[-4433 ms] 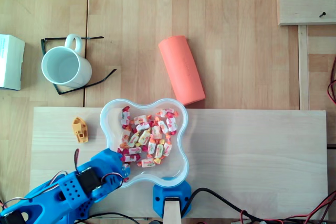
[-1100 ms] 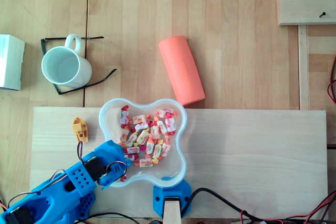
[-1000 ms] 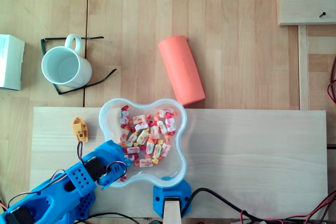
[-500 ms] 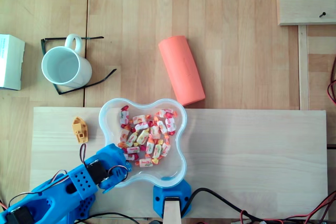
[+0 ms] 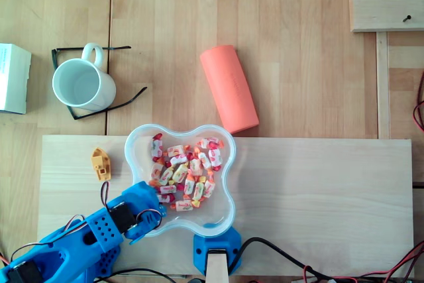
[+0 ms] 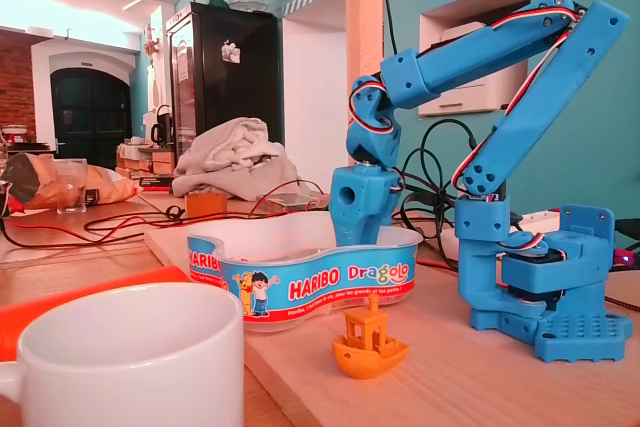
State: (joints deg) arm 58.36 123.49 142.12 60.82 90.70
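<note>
My blue gripper (image 5: 154, 205) hangs over the lower left lobe of a clear plastic candy bowl (image 5: 228, 183), at the edge of a heap of several wrapped sweets (image 5: 184, 173). In the fixed view the gripper (image 6: 360, 230) points straight down into the Haribo bowl (image 6: 300, 282). Its fingertips are hidden behind the rim, so their spread and any hold are unclear. A small orange toy boat (image 5: 101, 163) sits on the board left of the bowl, apart from it, and it stands in front of the bowl as the boat (image 6: 370, 342) in the fixed view.
A white mug (image 5: 83, 84) rests on black glasses (image 5: 136, 97) at the upper left, with a white box (image 5: 12, 77) at the far left. An orange cylinder (image 5: 229, 88) lies just beyond the bowl. The arm's base (image 5: 215, 246) stands at the board's front edge.
Since 4.4 s ago the gripper has come down a little at the bowl's lower left rim, with barely any shift sideways. Over the last half second nothing visibly moves.
</note>
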